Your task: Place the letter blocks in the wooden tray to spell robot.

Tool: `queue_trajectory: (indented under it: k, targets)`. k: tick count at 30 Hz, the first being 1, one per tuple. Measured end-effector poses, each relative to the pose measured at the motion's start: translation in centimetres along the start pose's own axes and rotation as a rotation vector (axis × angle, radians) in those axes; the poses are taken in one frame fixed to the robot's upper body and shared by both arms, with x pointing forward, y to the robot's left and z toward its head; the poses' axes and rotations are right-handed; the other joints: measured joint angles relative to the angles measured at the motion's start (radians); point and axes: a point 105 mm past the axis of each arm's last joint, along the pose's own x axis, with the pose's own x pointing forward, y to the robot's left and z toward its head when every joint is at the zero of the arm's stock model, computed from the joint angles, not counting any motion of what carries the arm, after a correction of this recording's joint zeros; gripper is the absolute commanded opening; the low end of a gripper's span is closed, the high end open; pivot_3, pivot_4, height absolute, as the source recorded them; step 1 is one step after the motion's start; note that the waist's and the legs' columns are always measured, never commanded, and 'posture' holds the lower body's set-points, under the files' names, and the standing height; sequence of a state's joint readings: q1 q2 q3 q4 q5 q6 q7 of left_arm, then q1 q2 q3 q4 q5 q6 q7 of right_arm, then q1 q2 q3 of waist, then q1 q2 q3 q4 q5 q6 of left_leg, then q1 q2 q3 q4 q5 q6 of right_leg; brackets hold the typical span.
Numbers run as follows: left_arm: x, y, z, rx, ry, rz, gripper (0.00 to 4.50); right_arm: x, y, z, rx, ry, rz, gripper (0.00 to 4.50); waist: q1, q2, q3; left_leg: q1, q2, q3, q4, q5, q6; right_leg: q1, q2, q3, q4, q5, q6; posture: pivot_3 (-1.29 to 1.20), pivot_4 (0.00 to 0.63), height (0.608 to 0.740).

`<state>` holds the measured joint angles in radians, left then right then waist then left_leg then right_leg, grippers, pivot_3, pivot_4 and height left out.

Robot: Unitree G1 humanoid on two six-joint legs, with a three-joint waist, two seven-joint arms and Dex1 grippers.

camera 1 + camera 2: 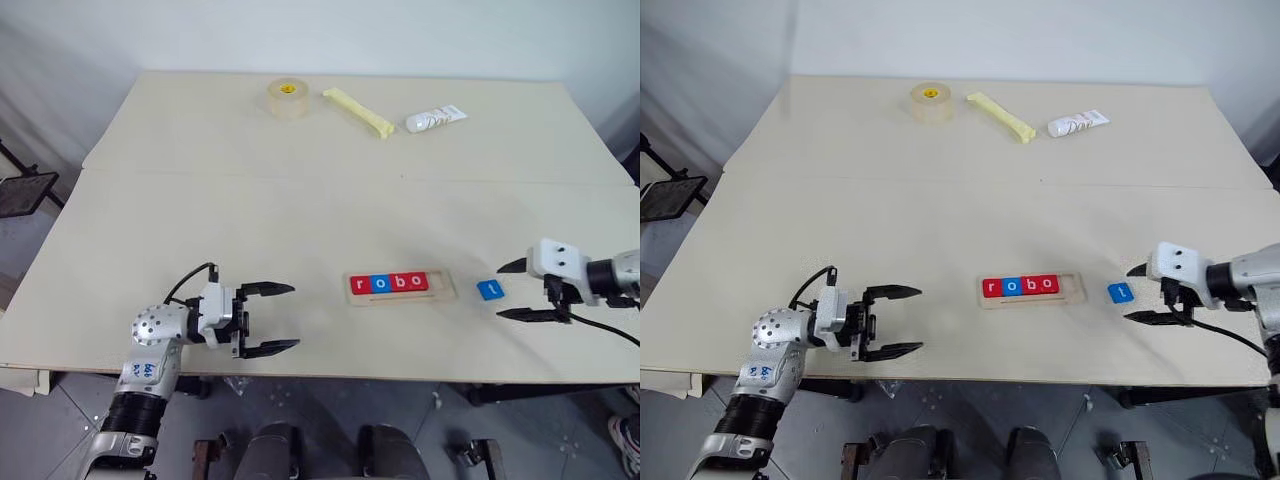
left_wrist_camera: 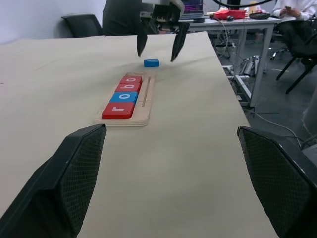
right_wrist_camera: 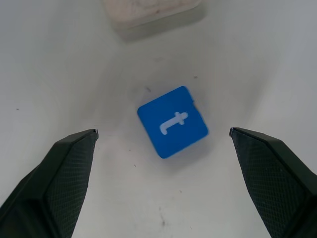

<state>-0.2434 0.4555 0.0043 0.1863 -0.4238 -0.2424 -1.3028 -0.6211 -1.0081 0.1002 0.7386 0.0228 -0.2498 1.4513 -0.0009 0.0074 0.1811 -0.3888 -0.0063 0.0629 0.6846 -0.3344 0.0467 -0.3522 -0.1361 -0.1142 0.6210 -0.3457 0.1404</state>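
Near the desk's (image 1: pixel 300 200) front edge the wooden tray (image 1: pixel 446 289) apparently holds r, o, b, o, leaving the blue t block (image 1: pixel 489 290) between the right claw's (image 1: pixel 520 291) wide-open, empty jaws, left claw (image 1: pixel 272 318) likewise open and empty.

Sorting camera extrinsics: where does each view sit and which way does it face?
Head stereo pair: above, looking forward and down at the table; both arms show, left hand and right hand open.
Left wrist: looks along the table at the wooden tray.
Right wrist: looks down on the blue t block.
Shared: that block.
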Motion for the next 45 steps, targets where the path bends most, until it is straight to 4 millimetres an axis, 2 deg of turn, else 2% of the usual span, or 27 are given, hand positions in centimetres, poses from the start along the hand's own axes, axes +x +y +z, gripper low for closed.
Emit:
queue_trajectory:
  k: [5, 6, 8, 15, 16, 22, 28, 34, 45]
  targets:
    - [-0.3, -0.4, 0.1, -0.001, 0.011, 0.021, 4.50, 0.5, -0.7, 0.2, -0.032, 0.004, 0.009, 4.47, -0.004, 0.000, 0.000, 0.001, 0.000, 0.000, 0.000, 0.000, 0.000, 0.001, 0.000, 0.000, 0.000, 0.000, 0.000, 0.00, 0.150, 0.740]
    - [-0.3, -0.4, 0.2, 0.003, 0.012, 0.023, 4.50, 0.5, -0.8, 0.2, -0.034, 0.004, 0.009, 4.29, -0.004, 0.000, 0.000, 0.001, 0.000, 0.000, 0.000, 0.000, 0.000, 0.002, 0.000, 0.000, 0.000, 0.000, 0.000, 0.00, 0.150, 0.740]
    - [-0.5, -0.5, 0.2, 0.001, 0.016, 0.033, 4.50, 0.7, -1.0, 0.3, -0.045, 0.003, 0.013, 3.87, -0.005, 0.000, 0.000, 0.002, 0.000, 0.000, 0.000, 0.000, 0.000, 0.003, 0.000, 0.000, -0.001, 0.000, 0.000, 0.00, 0.150, 0.740]
    - [-0.5, -0.6, 0.5, 0.009, 0.015, 0.052, 4.50, 1.1, -1.2, 0.3, -0.038, 0.002, 0.022, 1.55, -0.005, 0.000, 0.000, 0.004, 0.001, -0.002, 0.001, 0.000, 0.000, 0.007, 0.000, 0.000, -0.003, 0.000, 0.000, 0.00, 0.150, 0.740]
    - [-0.5, -0.5, 0.5, 0.009, 0.015, 0.055, 4.50, 1.0, -1.3, 0.3, -0.035, 0.002, 0.021, 1.47, -0.005, 0.000, 0.000, 0.004, 0.001, -0.002, 0.001, 0.000, 0.000, 0.008, 0.000, 0.000, -0.003, 0.000, 0.000, 0.00, 0.150, 0.740]
    - [-0.3, -0.2, 0.7, 0.020, 0.010, 0.055, 4.50, 1.0, -1.7, 0.7, 0.058, -0.029, -0.009, 1.47, -0.004, 0.000, 0.000, 0.004, 0.001, -0.002, 0.001, 0.000, 0.000, 0.007, 0.000, 0.000, -0.003, 0.000, 0.000, 0.00, 0.150, 0.740]
    - [0.3, 0.6, 0.8, 0.024, -0.008, 0.051, 4.50, 0.8, -2.0, 3.6, 0.091, -0.110, -0.037, 1.47, 0.001, 0.001, 0.001, 0.002, 0.000, -0.003, 0.001, 0.000, 0.000, 0.005, 0.000, -0.002, -0.002, 0.000, 0.000, 0.00, 0.150, 0.740]
    - [0.9, 1.3, 0.5, 0.021, -0.025, 0.027, 4.50, 0.2, -1.5, 5.5, 0.044, -0.071, -0.020, 1.47, 0.002, 0.001, 0.001, 0.002, 0.000, -0.003, 0.001, 0.000, 0.000, 0.005, 0.000, -0.003, -0.002, 0.000, 0.000, 0.00, 0.150, 0.740]
    - [1.4, 1.3, 0.4, 0.031, -0.047, 0.019, 4.50, 2.8, -0.9, 7.1, -0.008, -0.025, 0.071, 1.47, 0.000, 0.001, 0.001, 0.001, 0.000, -0.003, 0.001, 0.000, 0.000, 0.004, 0.000, -0.003, -0.002, 0.000, 0.000, 0.00, 0.150, 0.740]
